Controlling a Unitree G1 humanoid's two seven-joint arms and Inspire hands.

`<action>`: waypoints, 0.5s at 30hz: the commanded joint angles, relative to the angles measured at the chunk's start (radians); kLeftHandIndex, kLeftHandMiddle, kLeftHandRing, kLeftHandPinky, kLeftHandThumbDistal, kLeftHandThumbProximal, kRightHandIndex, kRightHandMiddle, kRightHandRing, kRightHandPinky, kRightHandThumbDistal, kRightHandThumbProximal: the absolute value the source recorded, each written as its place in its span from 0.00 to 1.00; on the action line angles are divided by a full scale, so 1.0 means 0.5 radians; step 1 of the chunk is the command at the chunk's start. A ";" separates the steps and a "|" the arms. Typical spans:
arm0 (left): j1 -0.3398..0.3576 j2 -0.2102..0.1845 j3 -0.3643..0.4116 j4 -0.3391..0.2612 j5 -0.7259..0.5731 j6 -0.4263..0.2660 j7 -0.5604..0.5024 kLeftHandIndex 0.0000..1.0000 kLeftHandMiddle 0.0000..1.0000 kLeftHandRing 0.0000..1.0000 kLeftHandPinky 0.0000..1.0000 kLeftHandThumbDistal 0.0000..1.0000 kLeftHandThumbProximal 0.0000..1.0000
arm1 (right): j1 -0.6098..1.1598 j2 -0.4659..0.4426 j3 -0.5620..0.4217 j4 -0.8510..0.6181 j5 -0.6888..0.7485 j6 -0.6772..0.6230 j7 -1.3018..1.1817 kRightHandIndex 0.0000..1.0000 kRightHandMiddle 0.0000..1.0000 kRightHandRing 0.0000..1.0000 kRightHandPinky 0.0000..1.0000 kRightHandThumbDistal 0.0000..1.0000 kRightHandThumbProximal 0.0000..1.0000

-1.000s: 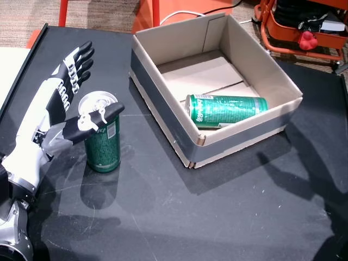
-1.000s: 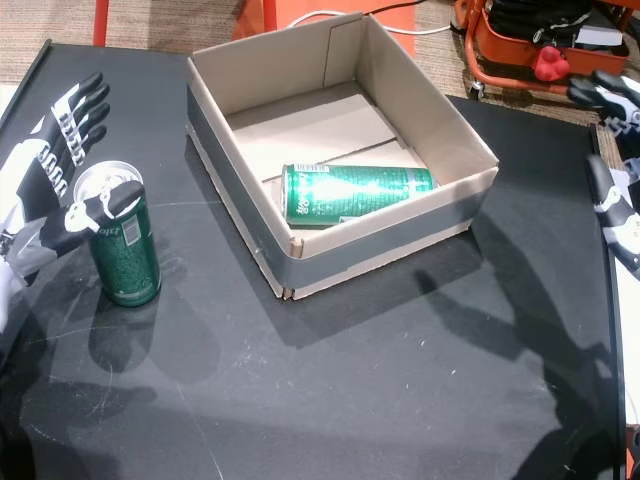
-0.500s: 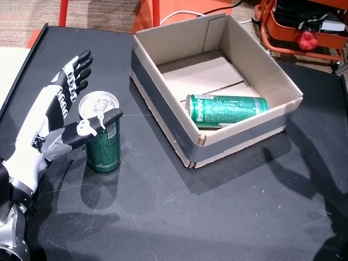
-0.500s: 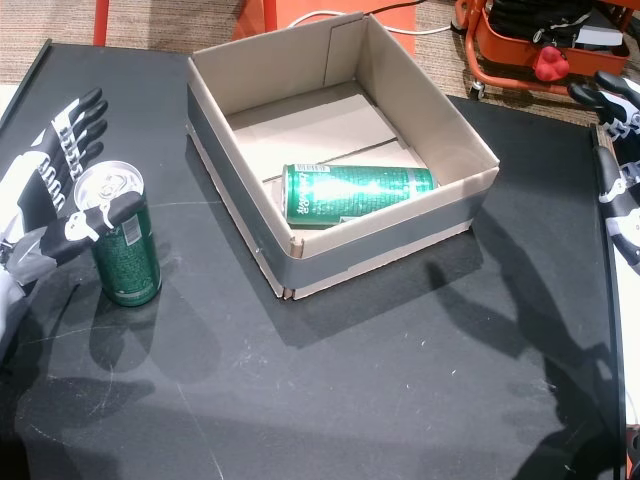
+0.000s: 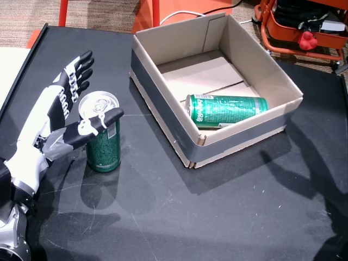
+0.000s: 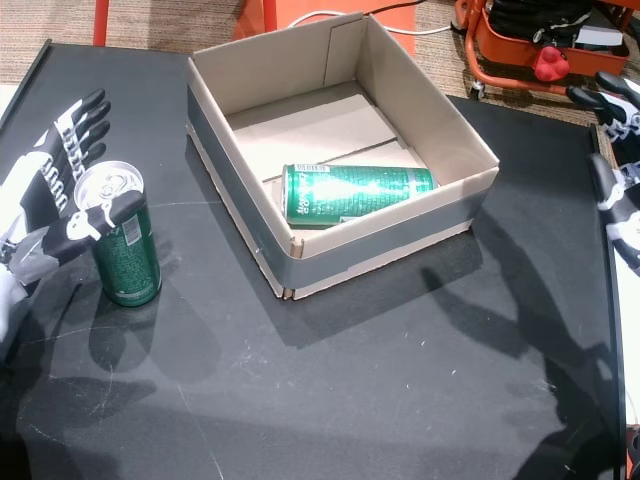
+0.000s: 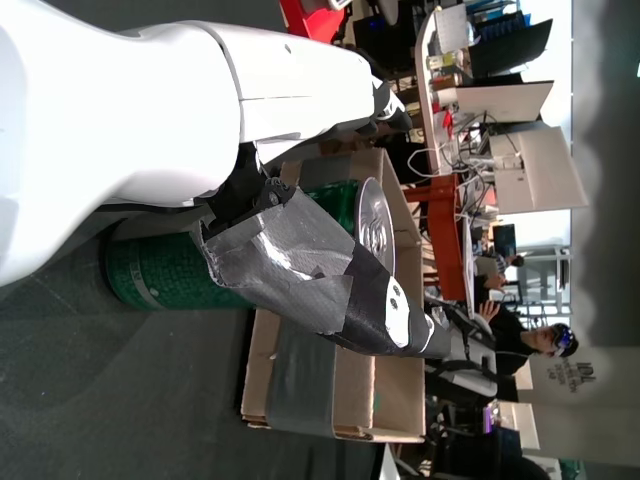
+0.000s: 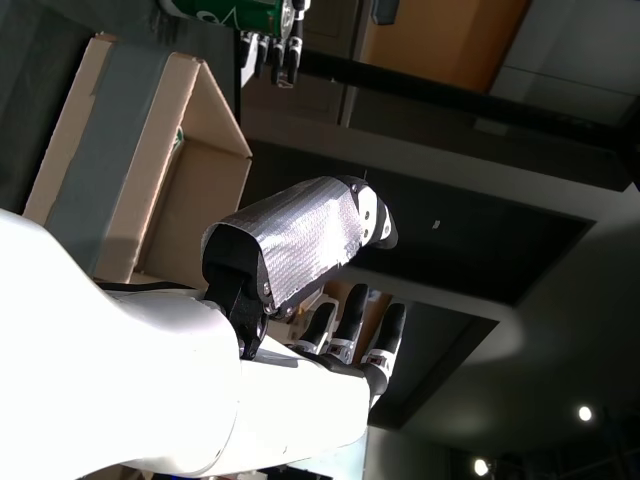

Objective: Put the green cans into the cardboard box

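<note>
Left hand at upright can, grasp not closed.

Nearest, by the table's (image 5: 163,217) left edge: left hand (image 5: 62,117) spread, holding nothing, thumb crossing the front of the standing green can (image 5: 102,138), fingers extended behind it. Can axis vertical, just right of the palm; this hand is much the nearer. Right hand (image 6: 620,185) unclenched, empty, at the right edge. Farther, toward the far edge: cardboard box (image 5: 163,106) with a second green can (image 5: 225,110) lying on its side along the near wall.

White lettering runs along the green can (image 5: 227,110) lying in the cardboard box (image 5: 163,103), too blurred to read; nothing else carries legible text.
</note>
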 commanded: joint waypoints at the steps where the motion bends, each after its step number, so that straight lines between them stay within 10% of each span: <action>1: 0.042 0.002 -0.009 0.026 0.019 0.017 0.002 1.00 1.00 1.00 1.00 0.98 0.35 | 0.018 -0.002 -0.021 0.003 0.021 0.011 0.027 1.00 0.82 0.74 0.78 0.70 0.57; 6: 0.049 -0.002 -0.016 0.028 0.029 0.018 -0.009 1.00 1.00 1.00 1.00 0.94 0.30 | 0.016 -0.005 -0.029 0.012 0.018 -0.002 0.047 1.00 0.81 0.74 0.78 0.78 0.61; 11: 0.067 0.068 -0.201 0.028 0.302 -0.042 0.236 1.00 1.00 1.00 1.00 0.98 0.34 | 0.036 0.004 -0.009 -0.001 -0.025 -0.029 -0.040 1.00 0.80 0.73 0.77 0.59 0.56; 15: 0.066 0.097 -0.351 0.032 0.506 -0.055 0.425 1.00 1.00 1.00 0.99 0.97 0.29 | 0.042 0.010 0.005 -0.012 -0.030 -0.037 -0.054 1.00 0.81 0.73 0.77 0.71 0.62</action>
